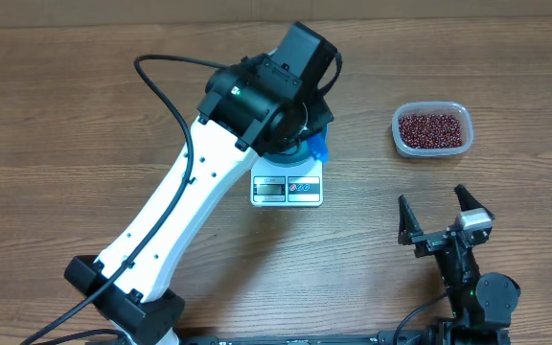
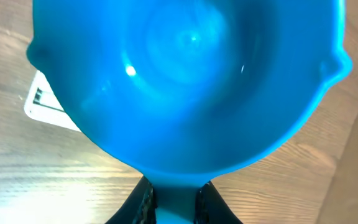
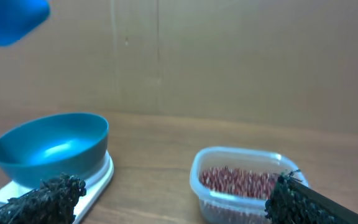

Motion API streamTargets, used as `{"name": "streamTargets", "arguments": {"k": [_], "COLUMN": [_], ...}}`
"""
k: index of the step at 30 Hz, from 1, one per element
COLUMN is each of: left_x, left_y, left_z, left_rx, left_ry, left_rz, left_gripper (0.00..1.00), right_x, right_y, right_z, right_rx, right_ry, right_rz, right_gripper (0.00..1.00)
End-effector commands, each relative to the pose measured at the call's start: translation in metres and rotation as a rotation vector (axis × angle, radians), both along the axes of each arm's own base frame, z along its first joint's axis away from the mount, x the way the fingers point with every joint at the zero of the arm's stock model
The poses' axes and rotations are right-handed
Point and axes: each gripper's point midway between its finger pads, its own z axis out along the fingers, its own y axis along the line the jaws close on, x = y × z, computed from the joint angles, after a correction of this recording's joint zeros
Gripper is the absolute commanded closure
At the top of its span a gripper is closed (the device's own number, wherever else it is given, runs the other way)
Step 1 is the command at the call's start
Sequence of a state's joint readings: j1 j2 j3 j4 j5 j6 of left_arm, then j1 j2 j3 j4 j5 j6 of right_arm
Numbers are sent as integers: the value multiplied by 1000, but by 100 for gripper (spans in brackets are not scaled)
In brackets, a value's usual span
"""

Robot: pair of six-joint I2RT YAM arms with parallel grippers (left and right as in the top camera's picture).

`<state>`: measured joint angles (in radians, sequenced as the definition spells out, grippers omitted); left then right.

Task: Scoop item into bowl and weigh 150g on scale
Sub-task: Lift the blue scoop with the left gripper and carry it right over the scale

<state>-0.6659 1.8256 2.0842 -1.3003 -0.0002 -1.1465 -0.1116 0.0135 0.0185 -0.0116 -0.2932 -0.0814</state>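
- The left arm (image 1: 175, 206) stretches diagonally from its base at the near left. Its black wrist bends down above the scale (image 1: 287, 187).
- The left gripper (image 2: 176, 202) pinches the handle of the blue scoop (image 2: 185, 81), with a dark finger (image 2: 143, 200) pressed on each side. The scoop's hollow lies straight ahead of this gripper and fills its view.
- The right arm (image 1: 477, 292) sits folded low by its base. The right gripper (image 1: 432, 197) is spread wide, grips nothing, and points level across the surface (image 1: 84, 57).
- The bowl (image 3: 51, 149) stands on the scale, ahead and to the left of the right gripper, with the scoop hanging above it.
- The beans (image 1: 432, 129) lie in a clear tub (image 1: 398, 123) directly ahead of the right gripper, well apart from the left gripper.
- From overhead, the left arm's wrist hides the left gripper and nearly all of the bowl. Only a blue edge of the scoop peeks out.
- In the left wrist view the scoop covers the bowl. One white corner of the scale shows to the gripper's left.
- The scale's display figures are too small to read.
- In the right wrist view the scoop is cut off at the upper left corner, and the fingertips are blurred.
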Motion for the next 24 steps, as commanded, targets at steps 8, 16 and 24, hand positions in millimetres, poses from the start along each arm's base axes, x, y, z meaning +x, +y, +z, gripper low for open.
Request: {"name": "streamTargets", "arguments": {"k": [8, 16, 24], "left_x": [-5, -5, -6], "left_y": [-11, -12, -12], "left_z": [8, 8, 8], "left_rx": [-172, -215, -237], "left_ry": [105, 140, 159], "left_rz": [308, 397, 444], "left_gripper": [96, 96, 96], "right_x": [-11, -24, -28], "right_y": [21, 29, 44], "right_z": [33, 71, 110], "right_rx": [408, 517, 549], "right_ry": [-10, 17, 230], "right_rz": [172, 226, 276], "right_gripper": [0, 0, 0]}}
